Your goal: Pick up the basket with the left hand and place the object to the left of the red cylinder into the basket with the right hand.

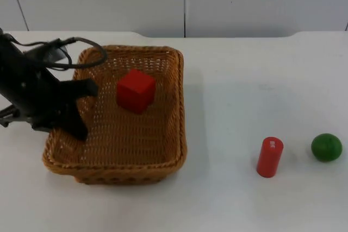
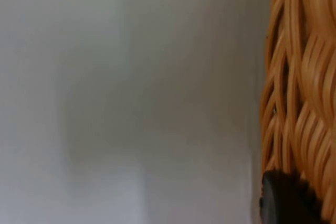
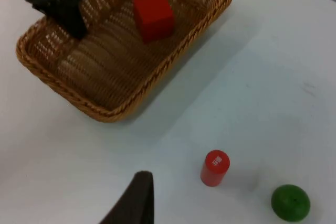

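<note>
A woven brown basket [image 1: 180,107] sits on the left half of the white table, with a red cube [image 1: 135,91] lying inside it. My left gripper [image 1: 78,125] is shut on the basket's left wall, one finger reaching down inside. In the left wrist view the basket weave [image 2: 304,77] runs right beside a black fingertip [image 2: 283,200]. A red cylinder [image 1: 269,157] stands upright on the right half of the table. My right gripper [image 3: 134,203] hangs high over the table, looking down on the basket [image 3: 105,113], the red cube [image 3: 153,15] and the red cylinder [image 3: 214,168].
A green ball [image 1: 327,147] rests on the table just right of the cylinder, also seen as the green ball [image 3: 290,202] in the right wrist view. Bare white table [image 1: 228,107] lies between basket and cylinder. The grey partition wall [image 1: 185,1] closes the far side.
</note>
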You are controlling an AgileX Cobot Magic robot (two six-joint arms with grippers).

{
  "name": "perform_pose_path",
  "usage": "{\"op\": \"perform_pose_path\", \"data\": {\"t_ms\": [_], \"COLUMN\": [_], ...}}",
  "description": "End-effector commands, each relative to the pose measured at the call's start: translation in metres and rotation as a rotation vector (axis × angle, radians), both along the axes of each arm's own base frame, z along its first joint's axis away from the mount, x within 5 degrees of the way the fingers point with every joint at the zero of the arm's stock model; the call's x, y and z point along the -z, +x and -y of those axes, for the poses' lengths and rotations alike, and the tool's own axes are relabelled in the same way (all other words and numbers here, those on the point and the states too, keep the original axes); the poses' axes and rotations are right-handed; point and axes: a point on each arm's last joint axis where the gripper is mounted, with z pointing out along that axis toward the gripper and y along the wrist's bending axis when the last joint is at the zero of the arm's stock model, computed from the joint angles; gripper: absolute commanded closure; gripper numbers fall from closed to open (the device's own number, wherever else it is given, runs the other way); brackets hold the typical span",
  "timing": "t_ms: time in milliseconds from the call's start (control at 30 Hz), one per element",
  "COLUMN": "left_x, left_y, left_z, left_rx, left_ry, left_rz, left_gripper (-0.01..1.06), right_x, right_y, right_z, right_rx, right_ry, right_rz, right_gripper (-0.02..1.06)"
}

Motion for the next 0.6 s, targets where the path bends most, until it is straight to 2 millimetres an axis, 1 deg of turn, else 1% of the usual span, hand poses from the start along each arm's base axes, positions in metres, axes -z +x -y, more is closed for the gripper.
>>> {"op": "perform_pose_path", "data": {"t_ms": [0,233,300,367,400,433,567], "left_x": [0.002,0.003,0.003,0.003,0.003,0.003,0.003], "left_y": [0.003,0.004,0.004,0.004,0.004,0.004,0.005], "left_z": [0.004,0.003,0.003,0.002,0.000,0.000,-0.010], "left_rx": [-0.029,-0.029,-0.028,-0.011,-0.007,-0.007,-0.031], "left_ry": [-0.013,-0.004,0.005,0.021,0.028,0.028,0.032], "left_rz": [0.015,0.023,0.031,0.036,0.039,0.039,0.040], "left_gripper": [1.05,1.04,0.98,0.78,0.66,0.66,0.15], "right_x": [-0.001,-0.001,-0.001,-0.001,-0.001,-0.001,-0.001], "right_y": [0.001,0.001,0.001,0.001,0.001,0.001,0.001], "right_z": [0.000,0.000,0.000,0.000,0.000,0.000,0.000], "right_rx": [0.010,0.010,0.010,0.010,0.010,0.010,0.010], "right_ry": [0.015,0.015,0.015,0.015,0.015,0.015,0.015], "right_rz": [0.020,0.020,0.020,0.020,0.020,0.020,0.020], "right_gripper": [-0.01,-0.01,-0.01,-0.01,-0.01,-0.01,-0.01]}}
